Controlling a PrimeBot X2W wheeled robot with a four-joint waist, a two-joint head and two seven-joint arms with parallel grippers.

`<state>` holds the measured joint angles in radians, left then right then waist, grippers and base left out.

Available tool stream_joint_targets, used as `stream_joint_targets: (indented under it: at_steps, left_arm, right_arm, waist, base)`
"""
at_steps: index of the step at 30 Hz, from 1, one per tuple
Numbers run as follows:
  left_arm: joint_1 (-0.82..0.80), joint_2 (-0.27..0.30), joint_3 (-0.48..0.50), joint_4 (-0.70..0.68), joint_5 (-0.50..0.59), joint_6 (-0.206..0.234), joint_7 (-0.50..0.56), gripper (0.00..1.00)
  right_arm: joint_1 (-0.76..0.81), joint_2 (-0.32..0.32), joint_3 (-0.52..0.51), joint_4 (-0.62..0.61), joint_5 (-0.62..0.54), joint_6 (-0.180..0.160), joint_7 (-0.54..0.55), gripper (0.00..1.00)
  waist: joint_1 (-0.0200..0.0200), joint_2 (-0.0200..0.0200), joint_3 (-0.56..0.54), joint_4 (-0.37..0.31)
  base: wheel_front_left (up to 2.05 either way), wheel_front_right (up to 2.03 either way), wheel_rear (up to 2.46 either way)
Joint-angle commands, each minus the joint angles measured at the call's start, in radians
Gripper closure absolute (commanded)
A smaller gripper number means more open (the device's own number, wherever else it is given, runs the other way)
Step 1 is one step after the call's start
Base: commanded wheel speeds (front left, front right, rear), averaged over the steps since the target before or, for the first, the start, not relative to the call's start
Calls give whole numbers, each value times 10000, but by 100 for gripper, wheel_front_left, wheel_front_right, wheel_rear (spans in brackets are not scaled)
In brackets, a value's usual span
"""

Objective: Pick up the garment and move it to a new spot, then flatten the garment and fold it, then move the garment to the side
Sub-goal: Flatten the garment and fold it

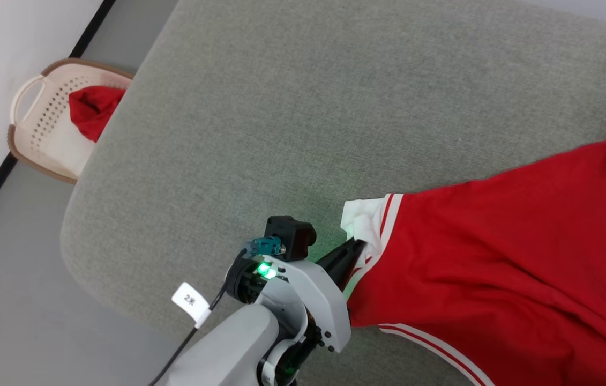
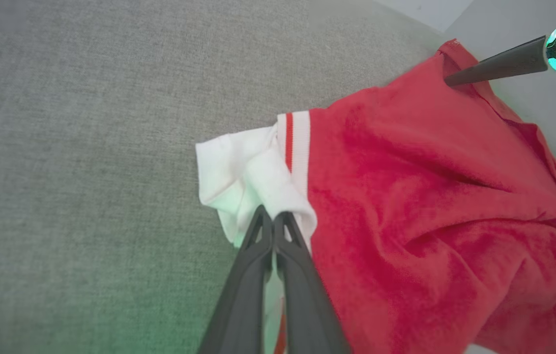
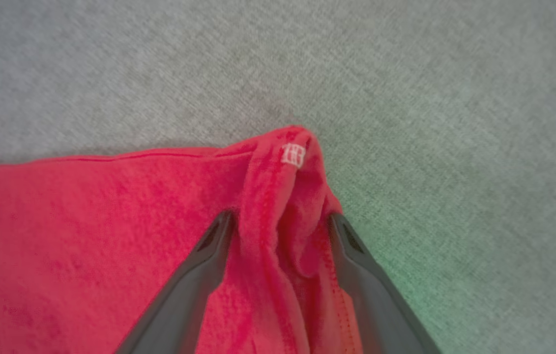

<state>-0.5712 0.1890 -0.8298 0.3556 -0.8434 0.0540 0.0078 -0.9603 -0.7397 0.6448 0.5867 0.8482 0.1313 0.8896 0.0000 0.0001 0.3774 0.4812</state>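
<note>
The garment, red with a white sleeve and striped trim, lies spread over the right half of the grey padded surface. My left gripper is shut on the bunched white sleeve at the garment's left edge; in the left wrist view its tips pinch the white cloth. My right gripper stands open at the garment's far corner, its two fingers on either side of a raised red fold with a small white label. One dark finger of it lies on the red cloth.
A cream laundry basket stands on the floor at the far left, against the wall, holding a plain red cloth lump. The padded surface's rounded edge runs near my left arm, with grey floor below it.
</note>
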Motion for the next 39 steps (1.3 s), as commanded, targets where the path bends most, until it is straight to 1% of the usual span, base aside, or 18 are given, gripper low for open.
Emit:
stream_joint_targets:
  at_steps: [1, 5, 8, 13, 16, 19, 21, 25, 29, 33, 35, 39]
  left_arm:
    - [-101, -60, 9, 97, 5, -38, -76, 100]
    - [-125, -57, 21, 276, -38, -98, -126, 100]
    - [-105, 26, 75, 407, -87, -77, -137, 100]
    - [-178, 311, 203, 448, -238, -14, 169, 100]
    - [-353, 657, 319, 367, -407, 61, 679, 100]
    - [-700, 1099, 404, 278, -534, 171, 1453, 100]
    - [-1032, 1388, 451, 178, -619, 162, 1992, 100]
    - [-1999, 2139, 481, 232, -455, 60, 3077, 100]
    - [-3262, 2577, 656, 645, -363, -90, 3845, 100]
    - [-4589, 2730, 723, 1448, -113, -238, 4283, 100]
    - [-5278, 2711, 732, 1918, 84, -286, 4379, 100]
    - [-6551, 2622, 755, 2998, 443, -348, 4334, 100]
  right_arm:
    - [297, 177, 432, 226, 112, -10, 171, 100]
    - [153, 85, 652, 297, 382, -10, 271, 100]
    - [-87, -10, 743, 425, 477, -11, 102, 100]
    - [-567, 103, 822, 565, 613, -12, -241, 100]
    - [-870, 249, 901, 590, 738, -11, -443, 100]
    - [-1072, 459, 935, 663, 868, -11, -748, 100]
    - [-1198, 652, 940, 728, 929, -11, -1000, 100]
    - [-1452, 1018, 919, 836, 989, -11, -1535, 100]
    - [-1756, 1302, 1000, 903, 827, -11, -2012, 100]
    - [-2152, 1666, 1197, 1014, 461, -11, -2581, 100]
    - [-2373, 1907, 1194, 1173, 318, -11, -2916, 100]
    - [-2924, 2571, 985, 1744, -83, -11, -3864, 100]
  waist:
    - [0, -1, 89, 74]
    - [0, -1, 15, 30]
    - [0, -1, -131, -105]
    - [0, -1, -503, -468]
    - [0, -1, -805, -738]
    - [0, -1, -1195, -1036]
    - [0, -1, -1488, -1234]
    - [0, -1, -2034, -1617]
    - [0, -1, -2449, -2047]
    - [0, -1, -2779, -2519]
    - [0, -1, -2909, -2774]
    - [0, -1, -3170, -3305]
  base:
    - [0, 0, 0]
    - [0, 0, 0]
    - [0, 0, 0]
    - [0, 0, 0]
    - [0, 0, 0]
    - [0, 0, 0]
    - [0, 0, 0]
    - [0, 0, 0]
    - [0, 0, 0]
    - [0, 0, 0]
    - [0, 0, 0]
    - [0, 0, 0]
